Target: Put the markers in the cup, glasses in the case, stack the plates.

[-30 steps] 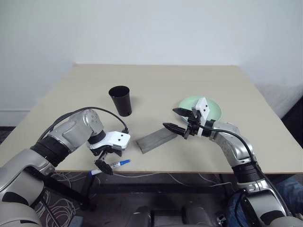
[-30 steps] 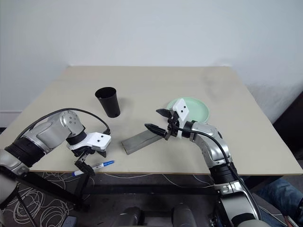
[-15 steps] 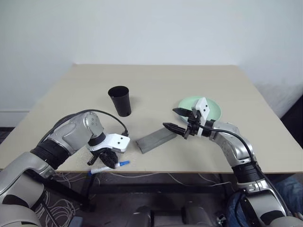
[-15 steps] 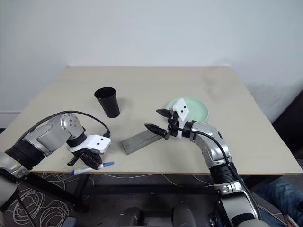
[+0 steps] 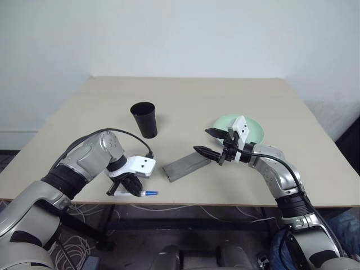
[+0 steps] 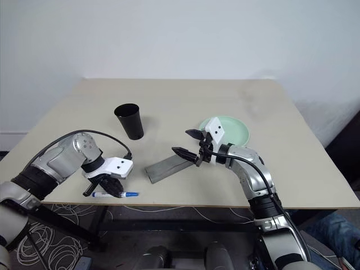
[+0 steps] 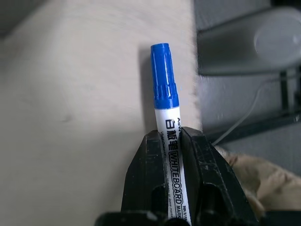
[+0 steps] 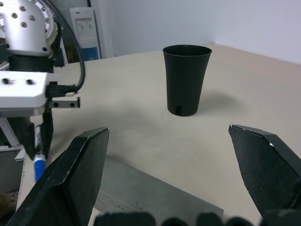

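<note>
One marker [image 7: 169, 155] — its barrel printed "WHITEBOARD MARKER", blue cap on — lies at the table's [image 5: 185, 95] near edge, clenched in the left gripper [image 5: 126, 188]. One black cup [image 5: 144, 119] stands upright toward the left-middle. One grey case [image 5: 185, 166] lies shut near the front edge, one mint plate [image 5: 254, 130] to its right. The right gripper [image 5: 210, 142] hangs spread wide above the case — empty.

Bare table [image 5: 185, 101] around upright cup [image 5: 144, 119], case [image 5: 187, 166] beside right fingers [image 5: 203, 151]
</note>
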